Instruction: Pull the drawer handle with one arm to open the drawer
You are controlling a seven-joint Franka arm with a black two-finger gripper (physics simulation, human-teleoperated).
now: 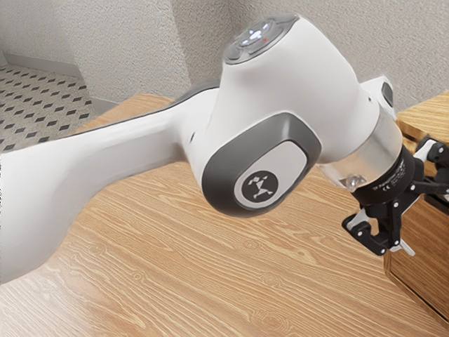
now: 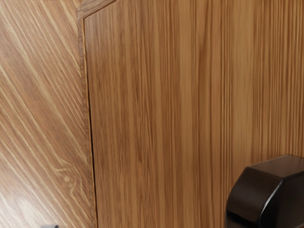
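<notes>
Wood grain is covering both the table (image 1: 210, 281) and the cabinet (image 1: 429, 112) standing at the exterior view's right edge. The white arm (image 1: 140, 161) is reaching in from the left, and its black gripper (image 1: 407, 203) is hanging right at the drawer front (image 1: 421, 260). The claw is spread and not pinching anything. In the wrist view the panel is showing close ahead of the hand, and the dark, faceted drawer handle (image 2: 268, 194) is sticking out of it, near the hand.
</notes>
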